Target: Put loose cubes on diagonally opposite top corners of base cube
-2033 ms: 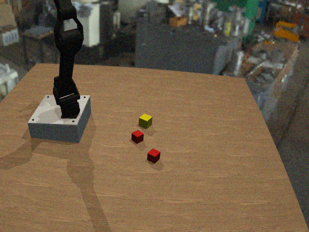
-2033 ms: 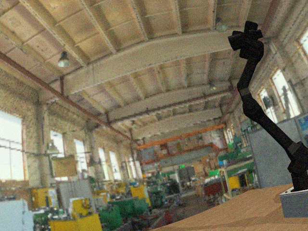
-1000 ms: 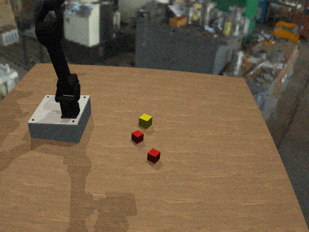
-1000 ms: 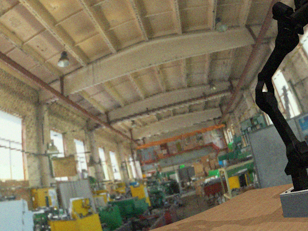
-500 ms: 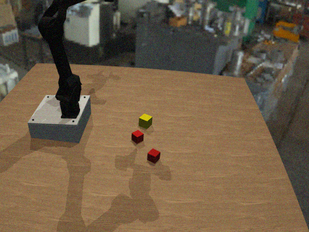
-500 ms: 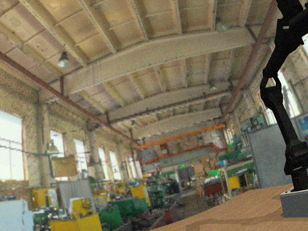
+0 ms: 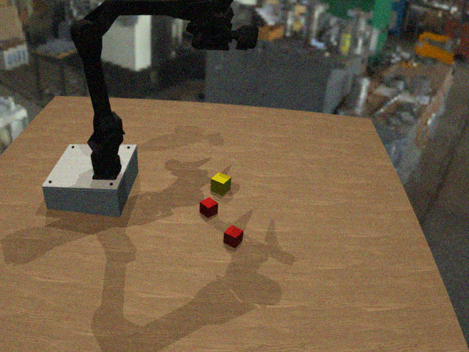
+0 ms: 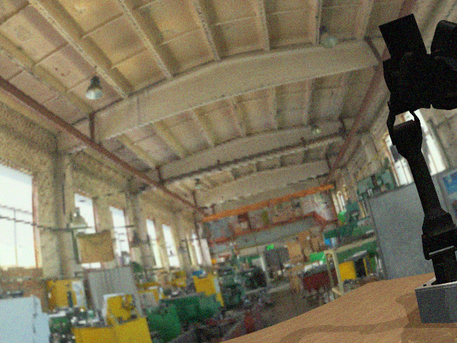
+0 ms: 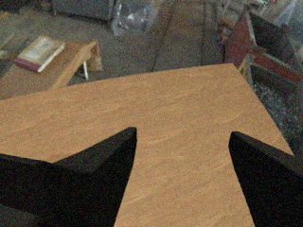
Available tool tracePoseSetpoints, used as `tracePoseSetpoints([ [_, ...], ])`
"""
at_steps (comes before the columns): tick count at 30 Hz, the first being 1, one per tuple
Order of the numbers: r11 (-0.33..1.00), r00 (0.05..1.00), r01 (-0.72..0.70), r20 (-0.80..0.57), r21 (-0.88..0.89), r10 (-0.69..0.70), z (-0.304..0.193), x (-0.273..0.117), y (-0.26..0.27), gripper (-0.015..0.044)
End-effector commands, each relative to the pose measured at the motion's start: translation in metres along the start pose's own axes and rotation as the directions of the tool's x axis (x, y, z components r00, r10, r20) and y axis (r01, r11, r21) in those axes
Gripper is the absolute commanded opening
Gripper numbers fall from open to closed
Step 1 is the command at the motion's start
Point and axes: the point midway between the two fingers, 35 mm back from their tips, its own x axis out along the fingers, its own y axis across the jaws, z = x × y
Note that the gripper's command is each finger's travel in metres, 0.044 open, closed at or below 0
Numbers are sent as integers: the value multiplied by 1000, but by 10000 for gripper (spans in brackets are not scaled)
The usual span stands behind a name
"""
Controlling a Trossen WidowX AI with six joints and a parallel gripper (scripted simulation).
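Note:
Two small red cubes lie apart on the table in the top view: one red cube [image 7: 208, 207] nearer the yellow cube, the other red cube [image 7: 233, 236] closer to the camera. The yellow cube [image 7: 220, 184], slightly larger and single, sits behind them. Nothing rests on top of it. My gripper [image 9: 184, 136] is open and empty, its two dark fingers wide apart in the wrist view. It is high above the table, beyond the cubes in the top view, where its fingers are hard to make out. No cube shows in the wrist view or the exterior view.
The wooden table [image 7: 322, 227] [image 8: 350, 310] [image 9: 180, 104] carries the arm's box-shaped mount [image 7: 81, 199] [image 8: 437, 304], left of the cubes in the top view. The black arm [image 7: 97, 83] [image 8: 424, 181] rises from it and reaches rightward overhead. Arm shadows fall around the cubes.

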Motion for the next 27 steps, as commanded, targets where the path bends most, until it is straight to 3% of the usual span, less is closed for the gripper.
tracePoseSetpoints([
  [1,997,978,69,-199,46,-59,-68,3,-36,265],
  [8,983,876,142,-478,120,-68,-171,-18,-72,265],
  [15,962,720,167,-693,217,31,-266,-58,-78,265],
  [21,932,579,160,-795,326,179,-331,-98,-64,265],
  [27,928,565,158,-801,339,197,-336,-103,-61,265],
])
